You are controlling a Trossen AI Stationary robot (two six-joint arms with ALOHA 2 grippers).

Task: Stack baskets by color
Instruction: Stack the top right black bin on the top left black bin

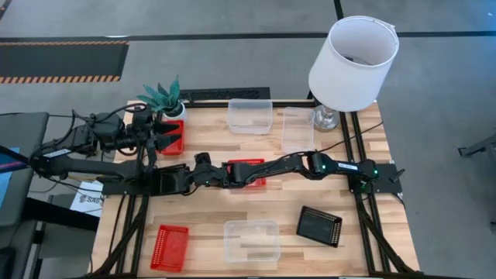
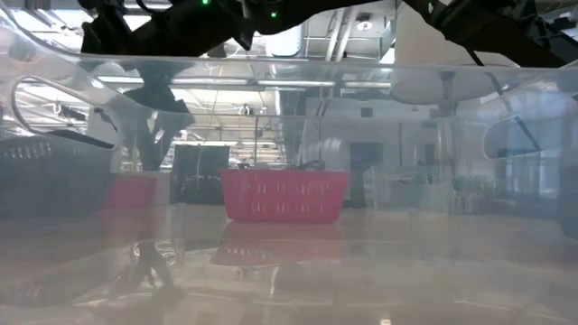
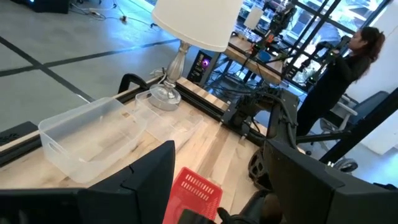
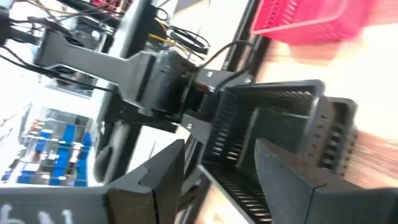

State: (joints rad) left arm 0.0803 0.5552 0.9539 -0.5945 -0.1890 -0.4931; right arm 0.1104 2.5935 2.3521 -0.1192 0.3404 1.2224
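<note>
The right tool (image 1: 203, 166) reaches across the wooden tabletop (image 1: 372, 240), its fingers parted on either side of the rim of a black mesh basket (image 4: 273, 134), apparently to lift it for stacking. A red basket (image 1: 248, 173) lies just behind it. The left tool (image 1: 167, 133) hovers wide over another red basket (image 1: 172, 146). A lamp (image 1: 353, 54) overhangs the tabletop; grey floor surrounds.
</note>
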